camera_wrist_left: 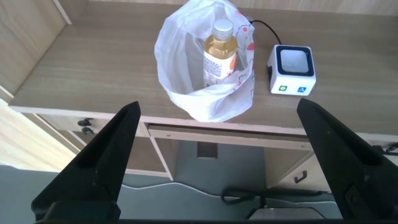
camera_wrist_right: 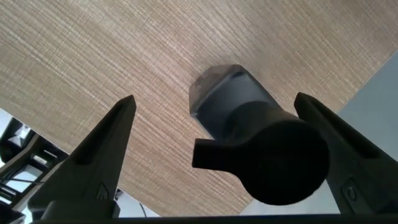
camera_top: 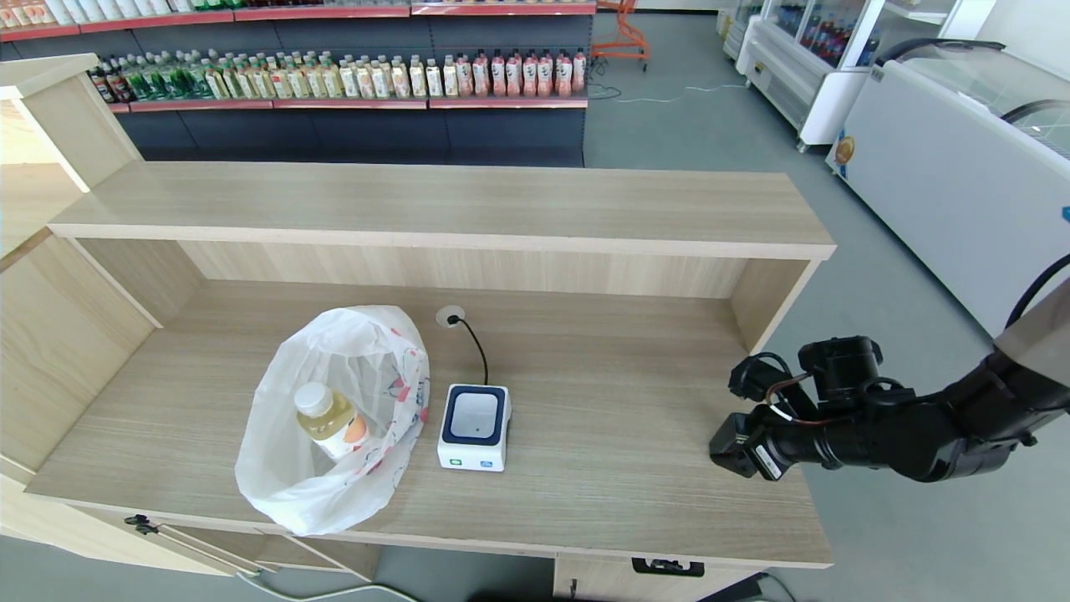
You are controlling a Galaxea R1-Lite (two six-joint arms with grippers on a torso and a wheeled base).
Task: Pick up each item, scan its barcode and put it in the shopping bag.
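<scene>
Fingers (camera_wrist_left: 106,162) of left gripper (camera_wrist_left: 217,106) spread wide, nothing between, held out before the counter (camera_wrist_left: 93,74) front edge. Fingers (camera_wrist_right: 93,162) of right gripper (camera_wrist_right: 214,98) also wide, above wood grain at the counter's right end. Between them a dark rounded shape (camera_wrist_right: 267,155) with a pale grey end, hard to make out, touching neither finger. From the head, that gripper just a black cluster, finger gap not readable.

On the counter's left part, near the front edge: white bag (camera_top: 276,451), mouth open. Inside, bottle (camera_top: 330,422) of yellow drink, white cap, leaning as seen from the head, nearly upright from the left wrist, lower part hidden by the bag wall. Just right of the bag, slightly apart: scanner (camera_top: 474,426), window up. Behind it, cable (camera_top: 478,347) running back into a round hole.

Far off, shelves (camera_top: 334,104) of bottles. At right, freezers (camera_top: 945,167), cut off by the edge.
</scene>
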